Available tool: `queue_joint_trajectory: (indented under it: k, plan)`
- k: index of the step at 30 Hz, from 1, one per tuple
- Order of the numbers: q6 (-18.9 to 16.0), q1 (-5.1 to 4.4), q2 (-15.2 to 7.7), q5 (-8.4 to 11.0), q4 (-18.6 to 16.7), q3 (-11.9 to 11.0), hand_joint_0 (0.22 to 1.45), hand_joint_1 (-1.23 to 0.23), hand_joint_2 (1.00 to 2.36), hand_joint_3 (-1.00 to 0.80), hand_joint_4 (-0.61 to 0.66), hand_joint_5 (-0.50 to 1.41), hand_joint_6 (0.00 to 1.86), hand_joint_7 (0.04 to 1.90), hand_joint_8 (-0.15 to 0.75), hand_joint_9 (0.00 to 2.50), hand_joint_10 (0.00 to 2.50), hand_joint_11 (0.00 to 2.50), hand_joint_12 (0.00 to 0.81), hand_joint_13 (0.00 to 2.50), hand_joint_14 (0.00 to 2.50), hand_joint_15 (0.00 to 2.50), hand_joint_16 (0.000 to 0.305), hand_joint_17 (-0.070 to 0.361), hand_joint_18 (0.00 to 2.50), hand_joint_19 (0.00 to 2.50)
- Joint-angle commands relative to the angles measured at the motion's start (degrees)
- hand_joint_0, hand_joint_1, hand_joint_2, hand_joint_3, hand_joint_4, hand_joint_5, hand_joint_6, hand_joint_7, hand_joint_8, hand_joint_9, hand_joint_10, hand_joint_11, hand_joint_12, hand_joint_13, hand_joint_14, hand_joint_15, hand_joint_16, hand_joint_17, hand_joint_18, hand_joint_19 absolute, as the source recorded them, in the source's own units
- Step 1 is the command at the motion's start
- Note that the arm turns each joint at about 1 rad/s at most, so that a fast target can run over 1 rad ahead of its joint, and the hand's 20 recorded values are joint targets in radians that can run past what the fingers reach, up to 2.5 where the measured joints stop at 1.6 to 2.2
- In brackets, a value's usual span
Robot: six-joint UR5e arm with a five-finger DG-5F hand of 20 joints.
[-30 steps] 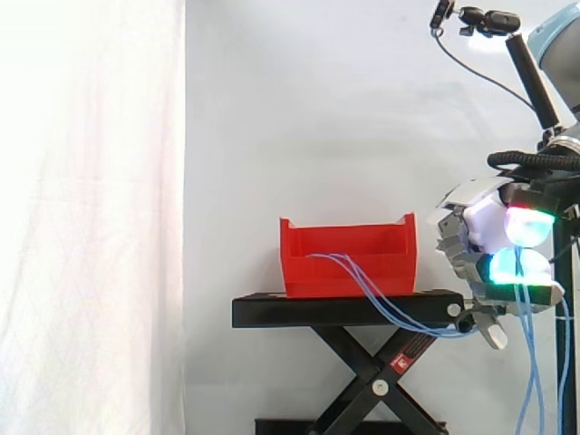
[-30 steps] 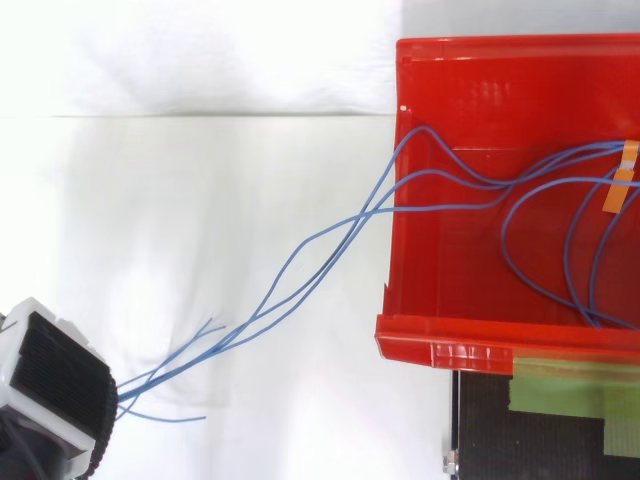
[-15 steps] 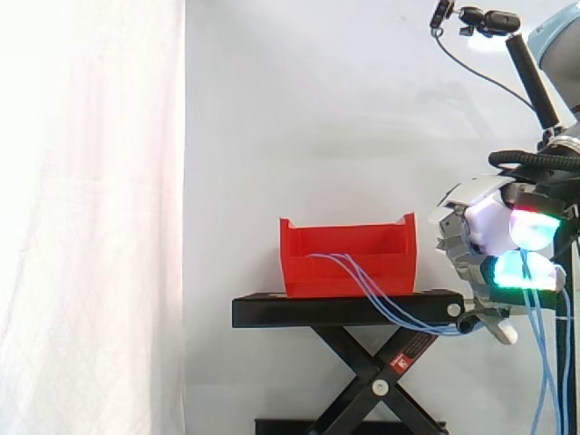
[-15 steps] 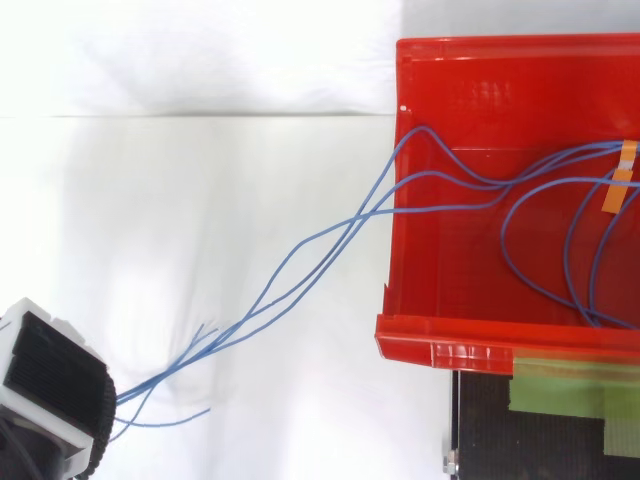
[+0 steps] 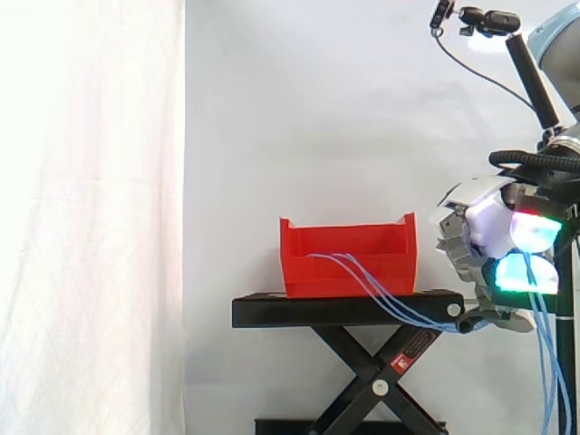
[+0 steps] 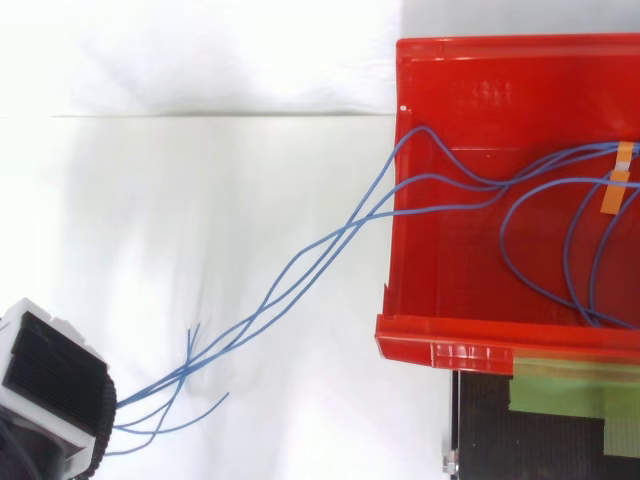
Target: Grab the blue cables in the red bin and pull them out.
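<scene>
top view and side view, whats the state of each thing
hand, shut on the blue cables
blue cables, partly out, trailing over the red bin wall
red bin, upright on the black stand, cable loops inside
black stand, scissor legs raised

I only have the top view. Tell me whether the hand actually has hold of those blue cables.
Observer: Yes. From the side, the hand has its fingers curled round the blue cables.
Operator: Give me its height against the bin.
Observer: It is roughly level with the red bin, out past the right end of the black stand that the bin sits on.
Operator: Now describe the cables between bin and hand.
Observer: They slope down from the bin to the lowest part of the hand, about level with the stand's top. More cable hangs straight down below the fingers.
</scene>
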State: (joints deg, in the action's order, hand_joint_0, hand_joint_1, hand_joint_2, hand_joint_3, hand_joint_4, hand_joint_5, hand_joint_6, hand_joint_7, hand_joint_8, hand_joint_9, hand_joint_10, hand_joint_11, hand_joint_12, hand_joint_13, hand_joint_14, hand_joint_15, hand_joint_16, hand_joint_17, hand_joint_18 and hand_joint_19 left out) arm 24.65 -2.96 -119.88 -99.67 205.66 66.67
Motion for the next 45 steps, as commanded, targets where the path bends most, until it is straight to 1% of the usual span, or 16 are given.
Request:
queue_joint_trajectory:
  k: [1, 3, 5, 7, 9, 13, 17, 20, 24, 27, 30, 36, 37, 42, 45]
  plan:
    - [0.0, 0.06, -0.01, -0.09, 0.01, -0.05, 0.79, -0.82, 1.0, -1.0, -0.01, 0.84, 0.35, 0.78, 0.213, 1.26, 0.02, 1.49, 0.277, 1.31, 1.22, 1.32, 0.041, 0.091, 0.95, 0.91]
    - [0.0, 0.06, -0.01, -0.09, 0.18, -0.05, 0.79, -0.82, 1.0, -1.0, 0.0, 0.84, 0.35, 0.77, 0.202, 1.32, 0.01, 1.61, 0.278, 1.31, 1.26, 1.33, 0.041, 0.092, 0.95, 0.91]
    - [0.09, 0.06, -0.01, -0.09, 0.18, -0.05, 0.79, -0.82, 1.0, -1.0, 0.0, 0.84, 0.35, 0.78, 0.193, 1.33, 0.01, 1.66, 0.289, 1.31, 1.28, 1.31, 0.041, 0.091, 0.95, 0.92]
    - [0.18, 0.06, -0.01, -0.18, 0.18, 0.04, 0.79, -0.82, 1.0, -1.0, -0.01, 0.84, 0.35, 0.78, 0.189, 1.33, 0.01, 1.7, 0.283, 1.3, 1.3, 1.32, 0.041, 0.092, 0.95, 0.93]
    - [0.44, -0.03, -0.01, -0.18, 0.18, -0.05, 0.78, -0.82, 1.0, -1.0, -0.01, 0.83, 0.36, 0.78, 0.206, 1.31, 0.01, 1.64, 0.29, 1.3, 1.29, 1.33, 0.042, 0.095, 0.94, 0.92]
    - [0.53, -0.03, -0.01, -0.18, 0.18, -0.05, 0.77, -0.83, 1.0, -1.0, 0.0, 0.83, 0.37, 0.77, 0.207, 1.28, 0.01, 1.58, 0.293, 1.3, 1.13, 1.37, 0.044, 0.098, 0.91, 0.9]
    - [0.53, 0.06, 0.08, -0.18, 0.27, -0.05, 0.72, -0.89, 1.0, -1.0, 0.03, 0.8, 0.39, 0.75, 0.228, 1.25, 0.01, 1.53, 0.306, 1.3, 1.09, 1.35, 0.047, 0.105, 0.91, 0.88]
    - [0.53, 0.06, 0.08, -0.18, 0.27, 0.04, 0.7, -0.92, 1.0, -1.0, 0.05, 0.78, 0.42, 0.72, 0.241, 1.23, 0.01, 1.52, 0.324, 1.3, 1.01, 1.39, 0.049, 0.11, 0.9, 0.87]
    - [0.53, 0.06, -0.01, -0.18, 0.27, -0.05, 0.68, -0.97, 1.0, -1.0, 0.08, 0.75, 0.47, 0.68, 0.26, 1.19, 0.01, 1.49, 0.336, 1.29, 0.99, 1.36, 0.052, 0.117, 0.89, 0.86]
    - [0.53, -0.03, 0.08, -0.26, 0.27, -0.05, 0.67, -0.97, 1.0, -1.0, 0.08, 0.75, 0.47, 0.67, 0.261, 1.18, 0.01, 1.47, 0.335, 1.29, 0.99, 1.34, 0.052, 0.117, 0.89, 0.86]
    - [0.53, -0.03, 0.08, -0.26, 0.27, -0.05, 0.67, -0.95, 1.0, -1.0, 0.08, 0.75, 0.47, 0.66, 0.26, 1.18, 0.01, 1.47, 0.338, 1.29, 0.98, 1.34, 0.052, 0.118, 0.89, 0.86]
    - [0.53, -0.03, -0.01, -0.44, 0.27, -0.05, 0.64, -0.88, 1.0, -1.0, 0.07, 0.81, 0.4, 0.7, 0.276, 1.2, 0.01, 1.45, 0.349, 1.3, 0.96, 1.33, 0.054, 0.122, 0.9, 0.85]
    - [0.53, 0.06, 0.08, -0.44, 0.27, -0.05, 0.63, -0.87, 1.0, -1.0, 0.07, 0.82, 0.38, 0.72, 0.267, 1.21, 0.01, 1.44, 0.352, 1.31, 0.97, 1.31, 0.055, 0.123, 0.91, 0.84]
    - [0.53, -0.03, -0.01, -0.44, 0.27, -0.05, 0.6, -0.84, 1.0, -1.0, 0.07, 0.84, 0.34, 0.72, 0.283, 1.22, 0.01, 1.43, 0.365, 1.32, 0.97, 1.31, 0.058, 0.13, 0.92, 0.83]
    - [0.53, -0.03, 0.08, -0.53, 0.27, -0.05, 0.59, -0.81, 1.0, -1.0, 0.06, 0.89, 0.25, 0.76, 0.292, 1.23, 0.02, 1.42, 0.373, 1.33, 0.96, 1.31, 0.059, 0.132, 0.93, 0.84]
